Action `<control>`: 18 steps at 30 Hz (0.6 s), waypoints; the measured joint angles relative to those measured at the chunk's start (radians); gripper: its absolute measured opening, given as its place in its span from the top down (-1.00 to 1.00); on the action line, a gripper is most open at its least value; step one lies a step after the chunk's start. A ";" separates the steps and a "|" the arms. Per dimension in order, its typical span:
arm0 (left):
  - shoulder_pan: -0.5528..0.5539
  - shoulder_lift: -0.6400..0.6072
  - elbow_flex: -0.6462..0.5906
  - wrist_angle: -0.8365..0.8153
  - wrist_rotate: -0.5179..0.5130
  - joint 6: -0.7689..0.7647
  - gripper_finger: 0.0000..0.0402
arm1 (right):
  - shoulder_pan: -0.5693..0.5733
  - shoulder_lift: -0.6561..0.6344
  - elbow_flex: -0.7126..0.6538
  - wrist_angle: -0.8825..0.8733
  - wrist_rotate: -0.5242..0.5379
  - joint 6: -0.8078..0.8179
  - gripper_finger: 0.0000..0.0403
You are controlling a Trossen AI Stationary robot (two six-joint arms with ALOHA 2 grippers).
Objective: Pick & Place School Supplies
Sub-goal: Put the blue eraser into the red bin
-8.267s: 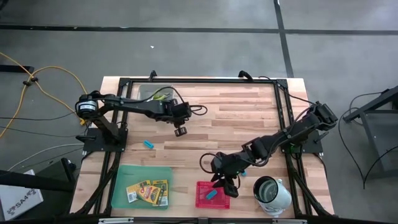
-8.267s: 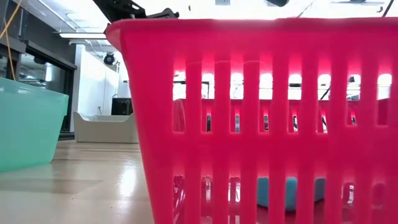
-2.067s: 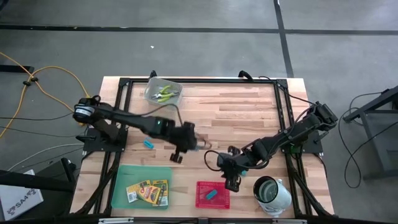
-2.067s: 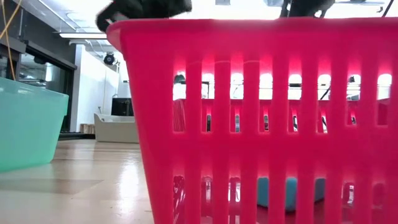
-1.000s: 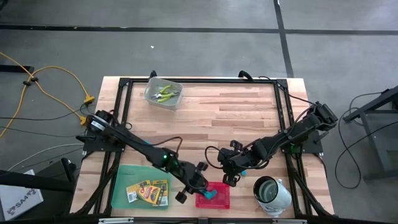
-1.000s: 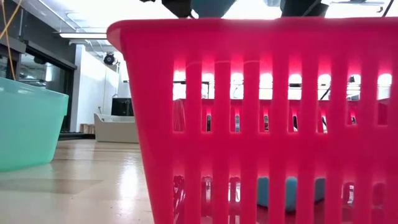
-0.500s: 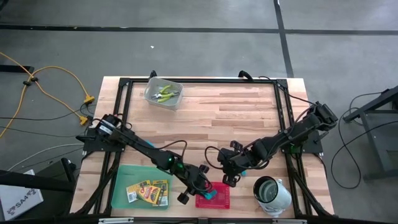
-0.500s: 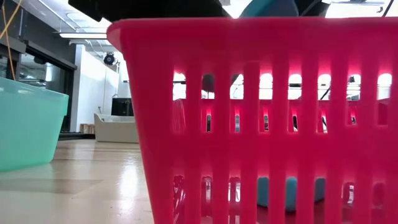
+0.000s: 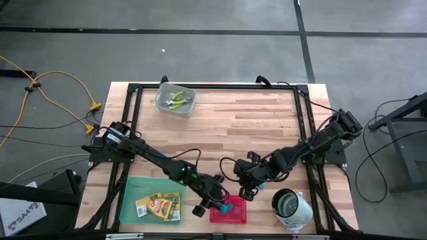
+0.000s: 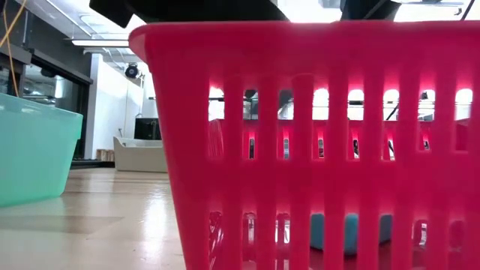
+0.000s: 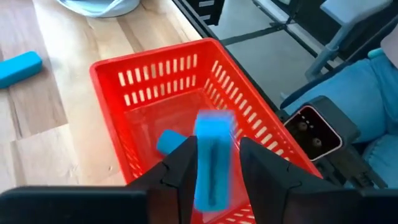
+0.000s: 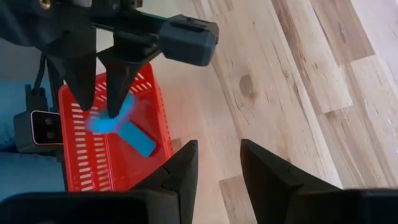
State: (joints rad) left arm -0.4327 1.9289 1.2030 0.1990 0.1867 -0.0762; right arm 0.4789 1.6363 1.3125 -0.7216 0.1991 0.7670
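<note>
My left gripper (image 9: 220,200) hangs open over the red basket (image 9: 230,209). A light-blue oblong piece (image 11: 213,158) shows blurred between and below its fingers (image 12: 109,118), inside the basket's walls. A second blue piece (image 11: 168,140) lies on the basket's floor (image 10: 345,232). A third lies flat on the table (image 11: 18,65). My right gripper (image 9: 247,190) waits open and empty beside the basket's far right corner (image 12: 217,146). The crayon boxes (image 9: 159,205) lie in the green tray. The yellow-green tools (image 9: 175,100) lie in the clear tray.
The white-and-metal cup (image 9: 290,205) stands at the near right, right of the basket. The green tray (image 9: 150,200) sits left of the basket, at the near edge. The clear tray (image 9: 175,100) is at the far left. Bare wood lies across the table's middle.
My left gripper has moved far toward the near right, from over the table's middle to over the basket's inside. The blue piece, which showed above the basket's rim half a second ago, has dropped below the rim. My right arm has shifted a little and come lower.
</note>
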 joint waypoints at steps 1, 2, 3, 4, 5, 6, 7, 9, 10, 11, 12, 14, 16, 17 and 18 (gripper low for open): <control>0.001 0.000 0.000 0.001 0.000 0.000 0.42 | 0.000 0.000 0.000 0.000 0.000 0.000 0.44; 0.000 0.000 0.000 0.001 0.000 0.000 0.41 | 0.000 0.000 0.000 0.000 -0.001 0.000 0.44; 0.000 0.000 0.000 0.001 0.000 0.000 0.40 | 0.000 0.000 0.000 0.000 -0.006 0.000 0.44; 0.000 0.000 0.000 0.001 0.000 0.002 0.40 | 0.000 0.000 0.000 0.000 -0.012 0.000 0.44; 0.000 0.000 0.000 0.002 0.000 0.002 0.39 | 0.000 0.000 0.000 0.000 -0.017 0.000 0.44; -0.001 0.000 0.000 0.005 0.000 0.002 0.39 | -0.001 0.000 0.000 0.000 -0.019 0.000 0.44; -0.001 0.000 0.000 0.006 0.000 0.000 0.39 | -0.001 0.000 0.000 0.000 -0.019 0.000 0.44; 0.000 0.000 0.000 0.007 0.000 0.000 0.39 | -0.001 0.000 0.000 0.000 -0.019 0.000 0.44; 0.000 0.000 0.000 0.008 0.000 0.001 0.39 | -0.001 0.000 0.000 0.000 -0.019 0.000 0.44; 0.000 0.000 0.000 0.012 0.000 0.008 0.39 | -0.001 0.000 0.000 0.000 -0.019 0.000 0.44; -0.001 -0.002 0.000 0.014 0.000 0.019 0.39 | -0.001 0.000 0.000 -0.001 -0.019 0.000 0.44; -0.003 -0.008 0.000 0.011 -0.001 0.038 0.39 | -0.001 0.000 0.000 -0.004 -0.019 0.003 0.44; -0.004 -0.020 0.000 0.004 -0.001 0.052 0.39 | -0.001 0.000 0.000 -0.016 -0.019 0.029 0.44; -0.004 -0.028 0.000 0.000 0.001 0.058 0.39 | -0.001 0.000 0.000 -0.029 -0.019 0.049 0.44; -0.004 -0.036 0.000 0.004 0.000 0.061 0.39 | -0.001 0.000 0.000 -0.045 -0.018 0.071 0.44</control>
State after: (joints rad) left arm -0.4366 1.8925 1.2030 0.2030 0.1865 -0.0154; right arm 0.4782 1.6363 1.3125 -0.7666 0.1806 0.8383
